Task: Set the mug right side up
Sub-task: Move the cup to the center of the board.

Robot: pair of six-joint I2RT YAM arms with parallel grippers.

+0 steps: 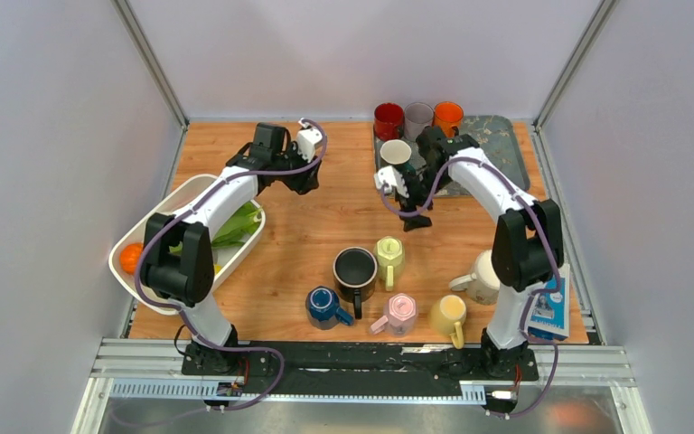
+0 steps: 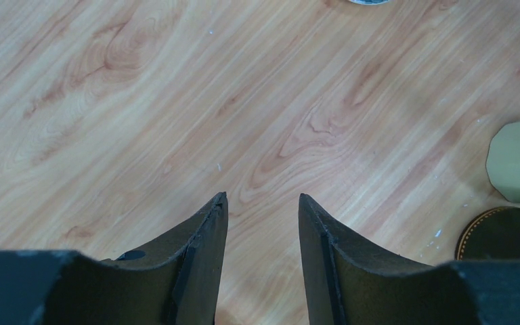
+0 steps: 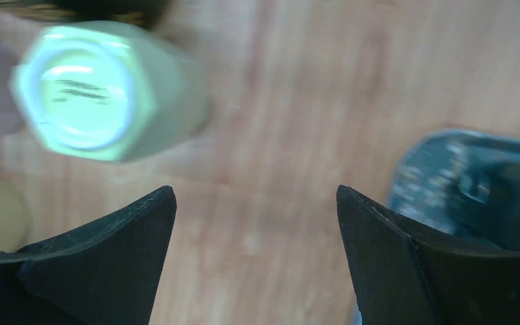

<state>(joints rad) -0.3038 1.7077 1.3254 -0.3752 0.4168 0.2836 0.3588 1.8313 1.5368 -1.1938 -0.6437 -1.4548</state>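
Right fingers (image 3: 101,264) gaped empty; the overturned pale-green faceted ceramic mug (image 3: 105,88) lay at ten o'clock, so centring over it before closing seemed wise. Left fingers (image 2: 196,264) hung slightly parted, empty.

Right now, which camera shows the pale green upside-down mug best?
The top external view: the pale green mug appears whole and sharp, base up, beside the black mug. The right wrist view shows its base closer but blurred. The left wrist view catches only a piece at its right border.
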